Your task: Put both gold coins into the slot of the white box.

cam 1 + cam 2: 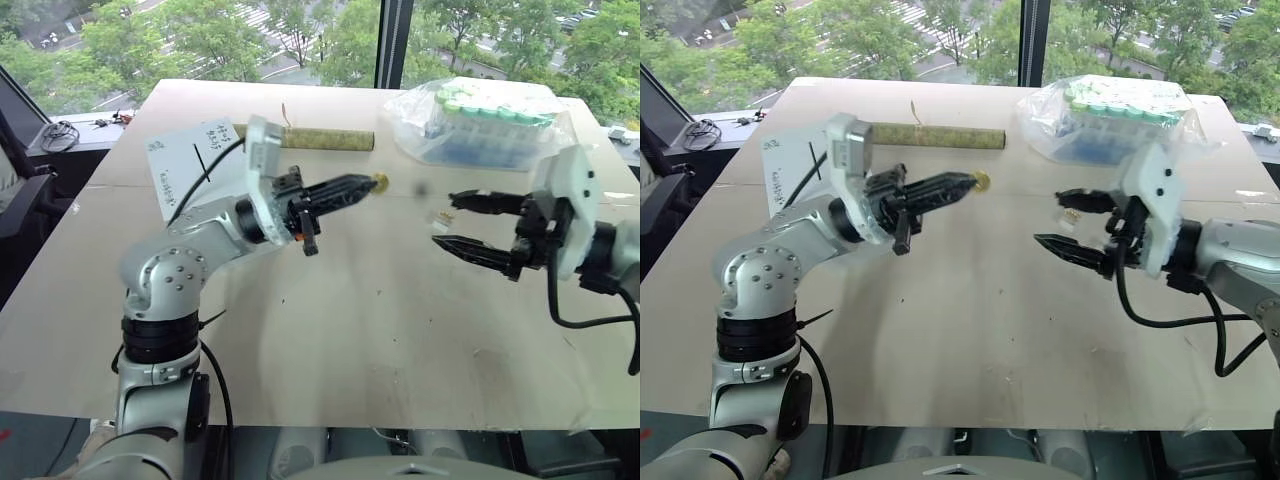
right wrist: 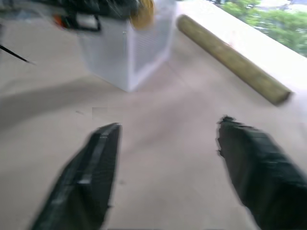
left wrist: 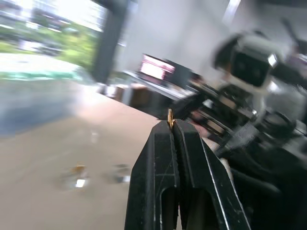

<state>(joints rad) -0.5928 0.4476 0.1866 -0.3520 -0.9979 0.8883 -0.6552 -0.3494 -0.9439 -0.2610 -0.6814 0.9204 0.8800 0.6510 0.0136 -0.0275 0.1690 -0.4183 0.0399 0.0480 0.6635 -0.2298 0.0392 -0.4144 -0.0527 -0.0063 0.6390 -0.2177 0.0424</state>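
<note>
A gold coin (image 1: 381,182) sticks out from the tip of my left gripper (image 1: 366,185), which is shut on it and held above the table's middle, pointing right. In the left wrist view the coin (image 3: 170,118) shows edge-on between the closed fingers (image 3: 160,148). The white box (image 1: 190,160) stands at the back left, partly behind my left arm, with its black slot (image 1: 198,154) on top. My right gripper (image 1: 443,219) faces the left one from the right, open and empty. In the right wrist view the box (image 2: 129,52) and coin (image 2: 143,12) lie beyond its spread fingers (image 2: 91,167).
A clear bag of tubes (image 1: 480,120) sits at the back right. A long olive cardboard roll (image 1: 330,140) lies across the back middle. Small clear plastic pieces (image 1: 437,217) lie on the table by the right gripper. The tan table (image 1: 330,330) ends close in front.
</note>
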